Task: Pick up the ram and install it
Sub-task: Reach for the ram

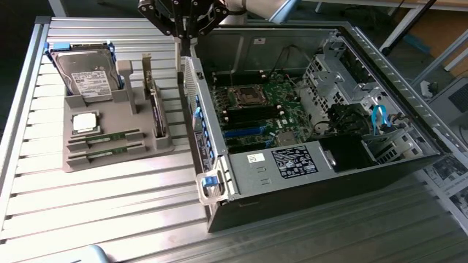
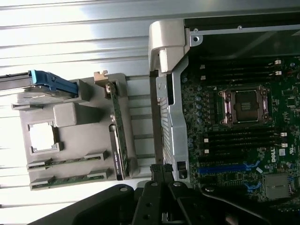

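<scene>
Nearest the exterior camera lies bare, slatted metal worktop (image 1: 109, 208), with open room running along the exterior view's left up to its raised edge rail. Just beyond it stands the front corner of an open computer case (image 1: 256, 170), which carries a blue latch (image 1: 210, 183).

On the exterior view's left of the case, and just beside it, sits a grey holder (image 1: 80, 163). Two ram sticks stand on edge in its front slots, parallel and apart: the nearer ram stick (image 1: 109, 152) and, behind it, the farther ram stick (image 1: 111, 137). Both are untouched. Next back in the holder are a square silver processor chip (image 1: 85, 123) and then a hard drive (image 1: 87, 76) propped at a tilt. An upright expansion card (image 1: 155, 109) stands along the holder's side nearest the case.

The case's tall side wall rises between the holder and the motherboard (image 1: 270, 109). Inside the case, black memory slots (image 1: 252, 116) flank the processor socket (image 1: 246, 96).

Farthest back, the hand (image 1: 184, 34) hangs above the far end of that wall, well apart from both sticks. Its fingers (image 2: 154, 172) are pressed together and hold nothing.
</scene>
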